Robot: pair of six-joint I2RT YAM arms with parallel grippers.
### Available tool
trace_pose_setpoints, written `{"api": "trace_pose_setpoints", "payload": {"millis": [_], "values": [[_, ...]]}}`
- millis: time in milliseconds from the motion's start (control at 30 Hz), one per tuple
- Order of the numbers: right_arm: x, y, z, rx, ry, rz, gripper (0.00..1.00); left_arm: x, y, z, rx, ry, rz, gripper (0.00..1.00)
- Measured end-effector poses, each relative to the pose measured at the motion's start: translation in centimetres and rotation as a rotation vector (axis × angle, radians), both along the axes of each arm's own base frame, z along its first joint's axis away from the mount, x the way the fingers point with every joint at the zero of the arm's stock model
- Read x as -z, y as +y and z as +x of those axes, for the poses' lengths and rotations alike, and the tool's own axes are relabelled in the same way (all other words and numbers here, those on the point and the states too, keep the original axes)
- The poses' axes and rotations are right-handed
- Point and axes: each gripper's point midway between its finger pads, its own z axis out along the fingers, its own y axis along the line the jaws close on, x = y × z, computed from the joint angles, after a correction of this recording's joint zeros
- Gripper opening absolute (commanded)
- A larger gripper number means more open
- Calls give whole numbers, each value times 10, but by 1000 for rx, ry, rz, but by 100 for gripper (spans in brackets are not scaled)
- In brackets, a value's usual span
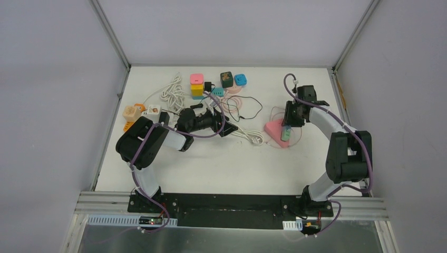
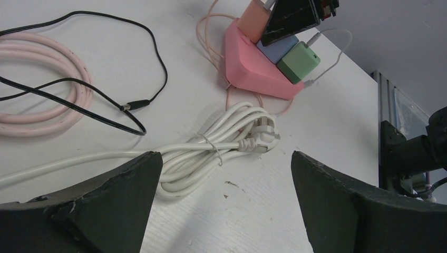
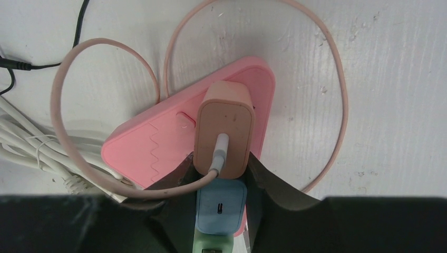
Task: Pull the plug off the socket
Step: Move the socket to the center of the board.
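Note:
A pink wedge-shaped socket (image 3: 153, 147) lies on the white table, also seen from above as the socket (image 1: 273, 128). Three plugs stand in it in a row: a salmon plug (image 3: 224, 118) with a pink cable, a blue plug (image 3: 221, 205) and a green plug (image 2: 298, 61). My right gripper (image 3: 221, 164) comes down onto the socket and is shut on the blue plug, its fingertips (image 3: 188, 167) touching the salmon plug's lower corners. My left gripper (image 2: 224, 156) hangs open over bare table, left of the socket, with nothing between its fingers.
A tied white cable bundle (image 2: 211, 150) lies just ahead of the left gripper. A thin black cable (image 2: 105, 100) and a pink coil (image 2: 47, 84) lie further back. Coloured cube sockets (image 1: 196, 84) and adapters (image 1: 139, 112) stand at the back.

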Motion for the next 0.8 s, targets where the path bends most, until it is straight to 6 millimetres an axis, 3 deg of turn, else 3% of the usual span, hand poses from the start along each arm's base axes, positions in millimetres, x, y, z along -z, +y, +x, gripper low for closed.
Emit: {"api": "trace_pose_setpoints", "payload": {"millis": [300, 633, 800], "values": [[0, 15, -10, -88, 0, 5, 37, -5, -1, 0, 2, -20, -11, 98], [7, 44, -36, -246, 71, 16, 77, -12, -12, -11, 36, -53, -30, 98], [2, 46, -36, -279, 75, 4, 97, -11, -25, -21, 43, -54, -23, 98]]}}
